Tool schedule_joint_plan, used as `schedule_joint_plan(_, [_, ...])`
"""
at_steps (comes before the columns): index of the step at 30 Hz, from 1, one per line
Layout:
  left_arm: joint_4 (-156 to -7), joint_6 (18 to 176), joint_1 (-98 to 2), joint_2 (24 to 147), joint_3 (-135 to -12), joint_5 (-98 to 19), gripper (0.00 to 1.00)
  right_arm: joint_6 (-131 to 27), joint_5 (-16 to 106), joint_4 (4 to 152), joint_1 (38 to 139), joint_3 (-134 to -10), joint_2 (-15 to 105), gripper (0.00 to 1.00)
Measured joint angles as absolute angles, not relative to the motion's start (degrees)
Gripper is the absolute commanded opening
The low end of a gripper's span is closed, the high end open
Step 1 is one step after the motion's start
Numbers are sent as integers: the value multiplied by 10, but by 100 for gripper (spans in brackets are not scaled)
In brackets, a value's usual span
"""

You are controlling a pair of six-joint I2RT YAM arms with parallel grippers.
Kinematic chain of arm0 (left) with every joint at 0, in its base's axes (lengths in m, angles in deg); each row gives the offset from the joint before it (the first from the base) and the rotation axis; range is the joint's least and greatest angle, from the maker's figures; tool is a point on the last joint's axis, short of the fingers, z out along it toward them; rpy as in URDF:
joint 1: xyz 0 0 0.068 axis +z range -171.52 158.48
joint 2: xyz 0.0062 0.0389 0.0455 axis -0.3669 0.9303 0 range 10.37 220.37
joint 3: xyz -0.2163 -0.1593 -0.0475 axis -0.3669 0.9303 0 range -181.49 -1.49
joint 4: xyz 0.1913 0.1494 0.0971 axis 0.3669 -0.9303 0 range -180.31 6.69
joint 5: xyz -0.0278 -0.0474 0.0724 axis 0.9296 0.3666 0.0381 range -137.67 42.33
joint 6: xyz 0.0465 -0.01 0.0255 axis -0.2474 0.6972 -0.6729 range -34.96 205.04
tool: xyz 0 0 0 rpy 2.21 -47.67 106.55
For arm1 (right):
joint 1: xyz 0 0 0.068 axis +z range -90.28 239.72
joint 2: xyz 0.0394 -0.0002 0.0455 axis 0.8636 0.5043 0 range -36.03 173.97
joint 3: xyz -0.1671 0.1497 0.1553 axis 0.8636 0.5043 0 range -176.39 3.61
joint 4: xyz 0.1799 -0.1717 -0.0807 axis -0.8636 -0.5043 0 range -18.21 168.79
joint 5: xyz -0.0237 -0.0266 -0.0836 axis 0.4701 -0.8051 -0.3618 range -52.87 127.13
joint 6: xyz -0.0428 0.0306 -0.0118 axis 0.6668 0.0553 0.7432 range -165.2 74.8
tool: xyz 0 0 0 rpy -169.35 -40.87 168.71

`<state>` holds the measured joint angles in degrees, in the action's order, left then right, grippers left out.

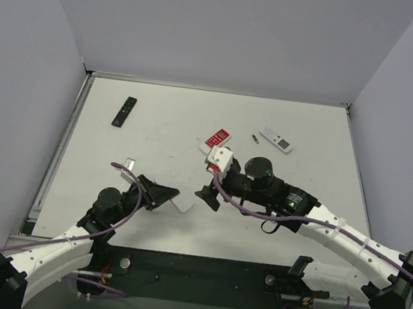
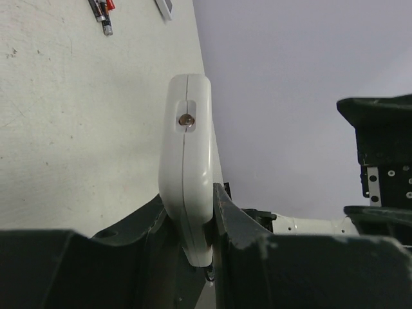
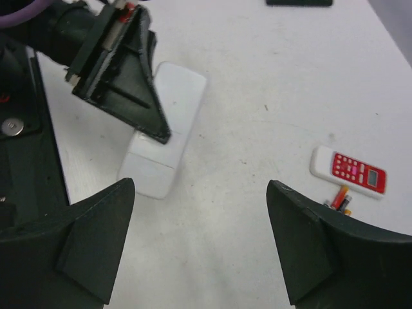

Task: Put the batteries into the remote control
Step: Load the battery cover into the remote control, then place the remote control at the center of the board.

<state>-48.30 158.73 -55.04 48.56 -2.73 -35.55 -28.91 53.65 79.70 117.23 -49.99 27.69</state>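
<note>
Clamping the remote control point(image 3: 161, 138), the left gripper point(image 2: 192, 225) is busy; the right gripper point(image 3: 199, 193), fingers apart, hangs nearer the batteries point(image 3: 341, 201).

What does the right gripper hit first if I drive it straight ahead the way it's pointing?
Most likely the remote control, clamped in the left gripper, just ahead of the right gripper and slightly off-centre. Depth is unclear; the table might come first.
</note>
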Motion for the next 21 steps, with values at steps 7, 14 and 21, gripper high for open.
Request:
schedule_joint_plan(7, [-544,1545,-545,522,-65,-356,0,-460,484,798,1106,-469,244,97])
schedule_joint_plan(14, [-607,1501,-505,639,-123,-368,0,-564,472,777,1058,-426,269,97])
schedule_joint_plan(21, [-598,1474,-422,846,-177,-333,0,-607,460,772,1027,-396,266,97])
